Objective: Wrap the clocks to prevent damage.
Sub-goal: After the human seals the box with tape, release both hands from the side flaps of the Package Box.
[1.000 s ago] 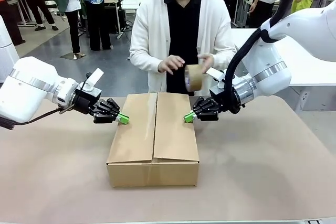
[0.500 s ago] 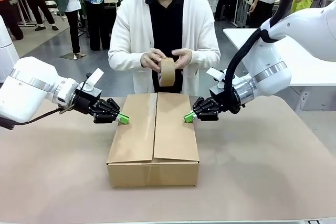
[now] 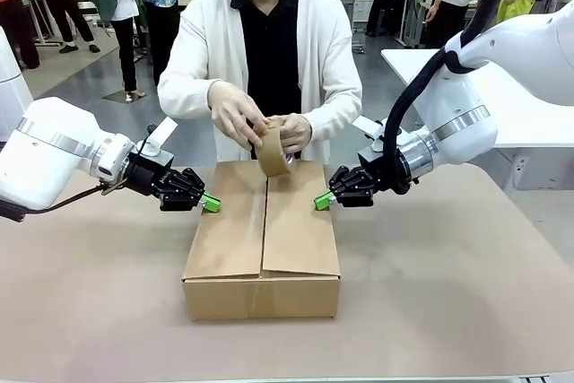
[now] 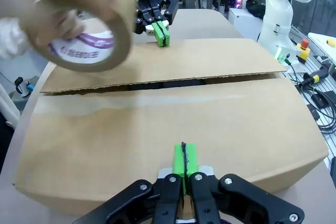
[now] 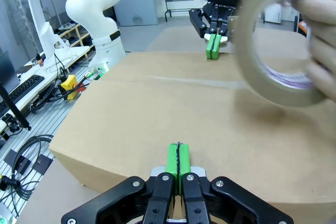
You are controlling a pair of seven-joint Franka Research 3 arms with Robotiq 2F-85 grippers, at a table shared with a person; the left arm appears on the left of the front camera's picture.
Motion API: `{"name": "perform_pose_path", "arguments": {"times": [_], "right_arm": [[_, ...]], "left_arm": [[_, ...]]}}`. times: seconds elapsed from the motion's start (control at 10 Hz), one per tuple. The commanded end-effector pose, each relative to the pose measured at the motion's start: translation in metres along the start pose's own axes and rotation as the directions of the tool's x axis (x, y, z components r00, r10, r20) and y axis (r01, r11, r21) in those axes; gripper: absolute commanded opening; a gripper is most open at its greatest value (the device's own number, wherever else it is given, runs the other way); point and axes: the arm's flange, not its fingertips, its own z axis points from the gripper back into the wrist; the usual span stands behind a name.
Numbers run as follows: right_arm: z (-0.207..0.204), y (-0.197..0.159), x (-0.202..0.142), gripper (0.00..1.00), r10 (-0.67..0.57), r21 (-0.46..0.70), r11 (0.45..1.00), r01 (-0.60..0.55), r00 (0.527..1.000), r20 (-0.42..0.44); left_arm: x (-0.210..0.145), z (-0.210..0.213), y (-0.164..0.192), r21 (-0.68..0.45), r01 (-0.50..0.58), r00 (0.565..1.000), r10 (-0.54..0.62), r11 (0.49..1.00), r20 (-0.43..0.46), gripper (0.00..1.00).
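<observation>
On the brown table (image 3: 466,311), a closed cardboard box (image 3: 265,239) sits mid-table. The left gripper (image 3: 210,203) and right gripper (image 3: 321,201), both clenched empty, meet its side edges. A person (image 3: 269,51) holds a tape roll (image 3: 271,152) over its far edge.

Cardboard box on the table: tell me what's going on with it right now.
The cardboard box sits on the table with its two top flaps folded shut and no tape visible on the seam. The left end effector and right end effector, both shut, rest their tips on a flap each, apparently holding them down. A person across the table holds a roll of brown tape in both hands above the seam's far end.
</observation>
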Motion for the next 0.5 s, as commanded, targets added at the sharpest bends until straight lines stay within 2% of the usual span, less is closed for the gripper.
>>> {"name": "perform_pose_path", "arguments": {"times": [0.0,0.4], "right_arm": [[-0.0021,-0.0013,-0.0037,0.01,-0.001,-0.006,1.0,0.001,1.0,-0.002],[-0.0021,-0.0013,-0.0037,0.01,-0.001,-0.006,1.0,0.001,1.0,-0.002]], "left_arm": [[-0.0043,-0.0011,-0.0005,0.007,0.005,1.0,-0.005,1.0,-0.005,0.0],[-0.0043,-0.0011,-0.0005,0.007,0.005,1.0,-0.005,1.0,-0.005,0.0]]}}
